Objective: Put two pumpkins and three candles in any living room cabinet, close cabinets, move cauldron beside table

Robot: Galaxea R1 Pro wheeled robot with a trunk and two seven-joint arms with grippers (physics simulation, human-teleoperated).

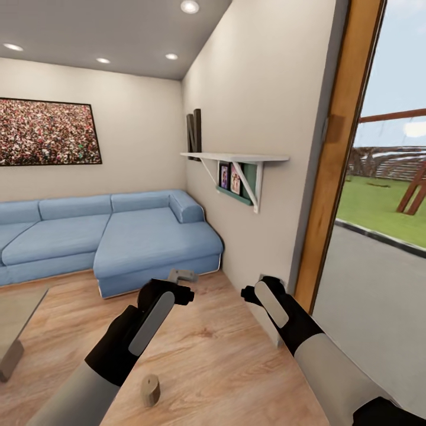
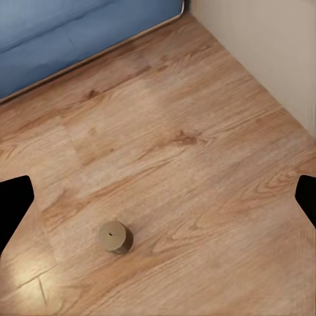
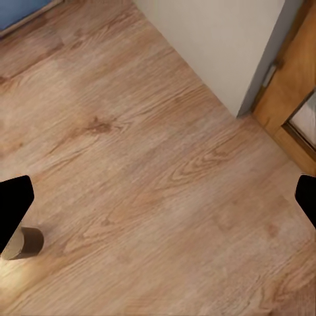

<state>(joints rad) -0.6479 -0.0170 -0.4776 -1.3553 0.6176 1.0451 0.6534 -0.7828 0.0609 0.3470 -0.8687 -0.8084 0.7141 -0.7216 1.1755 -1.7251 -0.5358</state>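
Observation:
A short tan cylinder with a dark dot on top, likely a candle point(image 1: 150, 389), stands on the wood floor below my left forearm. It also appears in the left wrist view as the candle point(image 2: 115, 237) and at the edge of the right wrist view as the candle point(image 3: 23, 242). My left gripper point(image 1: 184, 294) hangs above the floor, open and empty, with its fingertips point(image 2: 13, 204) far apart. My right gripper point(image 1: 247, 294) is open too, near the wall, holding nothing. The pumpkins, cabinet and cauldron are out of view.
A blue corner sofa point(image 1: 118, 236) fills the back left. A glass coffee table point(image 1: 15, 313) stands at the left edge. A small grey-tan part of my left gripper shows by the sofa corner. A wall shelf point(image 1: 236, 158) and a wood-framed glass door point(image 1: 331, 177) are on the right.

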